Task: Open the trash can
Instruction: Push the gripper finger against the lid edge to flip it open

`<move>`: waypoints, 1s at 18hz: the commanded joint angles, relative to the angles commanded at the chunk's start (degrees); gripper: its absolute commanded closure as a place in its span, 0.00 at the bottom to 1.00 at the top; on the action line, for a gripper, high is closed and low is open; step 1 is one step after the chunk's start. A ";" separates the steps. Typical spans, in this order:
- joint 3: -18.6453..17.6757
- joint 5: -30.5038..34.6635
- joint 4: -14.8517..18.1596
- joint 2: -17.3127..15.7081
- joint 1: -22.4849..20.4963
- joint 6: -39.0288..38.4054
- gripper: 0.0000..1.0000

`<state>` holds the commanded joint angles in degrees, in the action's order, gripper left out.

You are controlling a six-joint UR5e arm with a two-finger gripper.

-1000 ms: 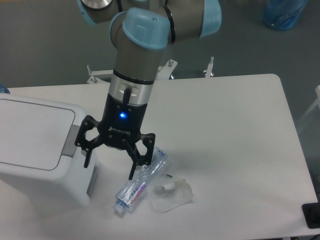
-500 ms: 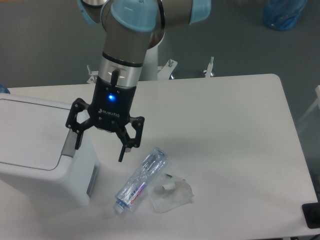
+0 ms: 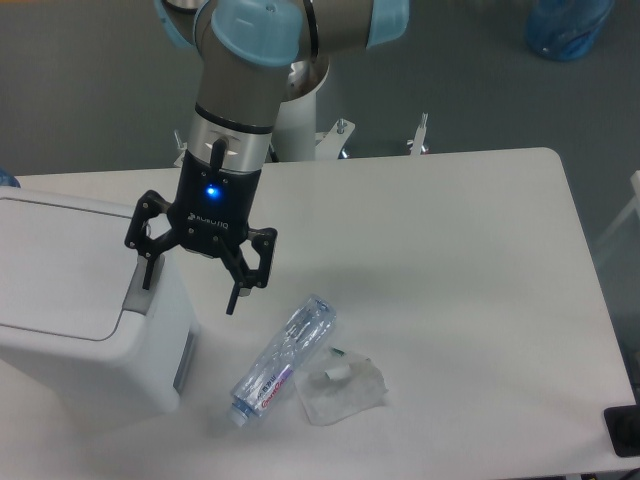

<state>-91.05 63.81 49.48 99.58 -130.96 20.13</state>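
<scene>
The trash can (image 3: 85, 310) sits at the left end of the counter (image 3: 450, 260), lid down, with its grey push tab (image 3: 137, 290) on the right rim running front to back. The gripper (image 3: 190, 280) hangs at that right edge with its jaws spread wide apart and holding nothing; one finger appears just above the tab, the other out over the counter, so the tab lies below and slightly left.
</scene>
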 joint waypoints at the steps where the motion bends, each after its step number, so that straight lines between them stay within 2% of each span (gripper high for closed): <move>1: 0.00 0.00 0.00 0.09 0.00 0.00 0.00; 18: -1.50 0.09 0.00 0.35 0.09 0.00 0.00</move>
<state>-92.55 63.90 49.48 99.93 -130.87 20.13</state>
